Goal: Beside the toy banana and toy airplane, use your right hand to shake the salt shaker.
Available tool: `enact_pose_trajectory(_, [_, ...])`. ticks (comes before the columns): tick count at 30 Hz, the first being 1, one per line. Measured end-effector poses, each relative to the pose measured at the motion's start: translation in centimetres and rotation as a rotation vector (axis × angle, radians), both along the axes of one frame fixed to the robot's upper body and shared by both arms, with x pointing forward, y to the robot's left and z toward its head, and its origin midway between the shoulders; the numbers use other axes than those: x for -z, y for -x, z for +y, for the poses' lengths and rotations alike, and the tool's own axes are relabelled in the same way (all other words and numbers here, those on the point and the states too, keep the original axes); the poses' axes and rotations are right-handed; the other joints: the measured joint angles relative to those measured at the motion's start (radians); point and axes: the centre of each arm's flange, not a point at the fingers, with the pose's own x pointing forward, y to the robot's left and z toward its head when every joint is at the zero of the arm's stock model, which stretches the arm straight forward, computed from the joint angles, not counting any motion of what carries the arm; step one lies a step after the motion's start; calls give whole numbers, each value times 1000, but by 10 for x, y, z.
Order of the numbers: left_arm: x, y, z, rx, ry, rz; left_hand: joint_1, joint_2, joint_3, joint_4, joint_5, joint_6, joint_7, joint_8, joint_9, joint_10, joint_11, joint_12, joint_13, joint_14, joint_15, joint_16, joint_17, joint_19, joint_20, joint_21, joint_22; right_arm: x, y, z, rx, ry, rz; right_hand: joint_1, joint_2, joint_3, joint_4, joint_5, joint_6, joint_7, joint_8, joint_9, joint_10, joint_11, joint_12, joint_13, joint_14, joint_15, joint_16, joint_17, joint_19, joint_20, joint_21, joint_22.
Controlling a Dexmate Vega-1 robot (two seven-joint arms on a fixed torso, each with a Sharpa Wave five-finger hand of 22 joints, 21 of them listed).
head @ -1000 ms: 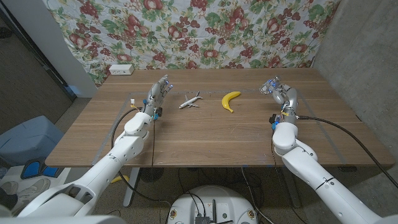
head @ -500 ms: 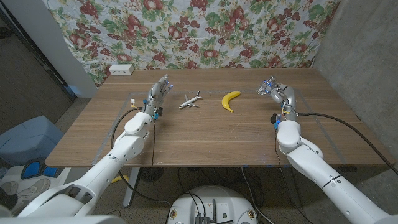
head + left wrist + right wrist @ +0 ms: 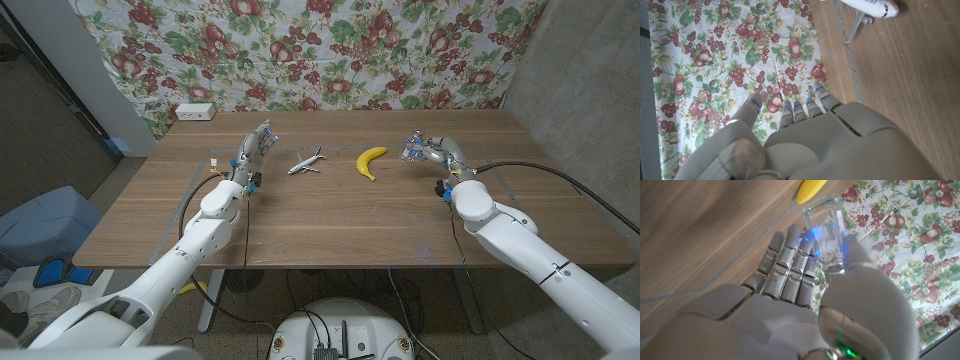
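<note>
Right hand (image 3: 805,315) fingers pinching clear salt shaker (image 3: 829,230), long axis seemingly tilted toward toy banana (image 3: 371,161)

wooden table (image 3: 330,215) before a fruit-patterned cloth (image 3: 330,50), grey wall (image 3: 585,70) beside

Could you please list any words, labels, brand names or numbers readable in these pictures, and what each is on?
None can be read.
Salt shaker, in the right hand: a narrow strip on the glass, too blurred to read.
Toy airplane: any markings too small.
White box by the backdrop: no legible text.
</note>
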Motion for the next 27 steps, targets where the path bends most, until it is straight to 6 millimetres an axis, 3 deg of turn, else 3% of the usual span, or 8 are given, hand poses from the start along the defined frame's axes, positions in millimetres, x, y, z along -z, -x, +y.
enact_pose_trajectory(13, [0, -2, 1, 1, -1, 4, 0, 0, 0, 0, 0, 0, 0, 0, 0, 0, 0, 0, 0, 0, 0, 0, 0, 0, 0, 0, 0, -2, 0, 1, 2, 22, 26, 0, 0, 0, 0, 4, 0, 0, -1, 0, 2, 2, 0, 0, 0, 0, 0, 0, 0, 0, 2, 0])
enact_pose_trajectory(27, [0, -3, 1, 2, -1, 5, 0, 0, 0, 0, 0, 8, 0, 0, 0, 0, 0, 0, 0, 0, 0, 0, 3, 0, 0, 0, 0, 13, 4, -1, 87, -148, -116, 0, 0, 0, 0, 4, 0, 0, -7, 0, 2, 2, 0, 0, 0, 0, 0, 0, 0, 0, 2, 0])
